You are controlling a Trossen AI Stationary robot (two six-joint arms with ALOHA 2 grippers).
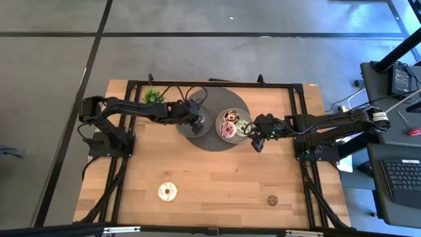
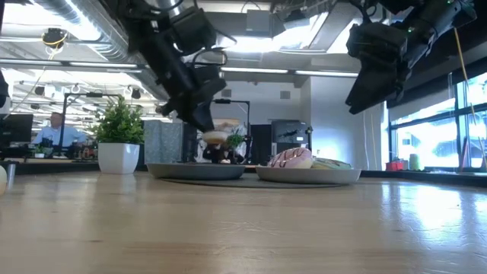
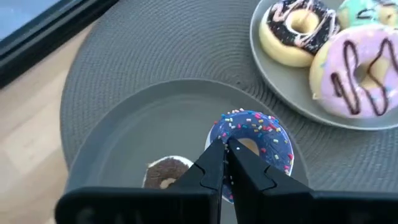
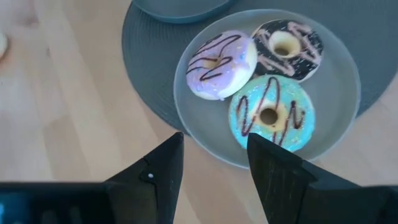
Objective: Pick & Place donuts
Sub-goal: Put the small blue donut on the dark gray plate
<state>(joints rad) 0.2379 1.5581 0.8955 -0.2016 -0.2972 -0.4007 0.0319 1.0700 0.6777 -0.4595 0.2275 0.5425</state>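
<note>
Fingers of the left gripper (image 3: 227, 163) are closed on the rim of a blue mini donut (image 3: 254, 138), held over a grey plate (image 3: 134, 134) probably for setting down beside the brown mini donut (image 3: 166, 172) there. The right gripper (image 4: 211, 163) waits open near the second plate (image 4: 336, 93) with pink (image 4: 219, 64), chocolate (image 4: 287, 48) and green donuts (image 4: 270, 114). Only the high view shows a cream donut (image 1: 168, 191) and a tan one (image 1: 272, 199) left on the table (image 1: 217, 191).
</note>
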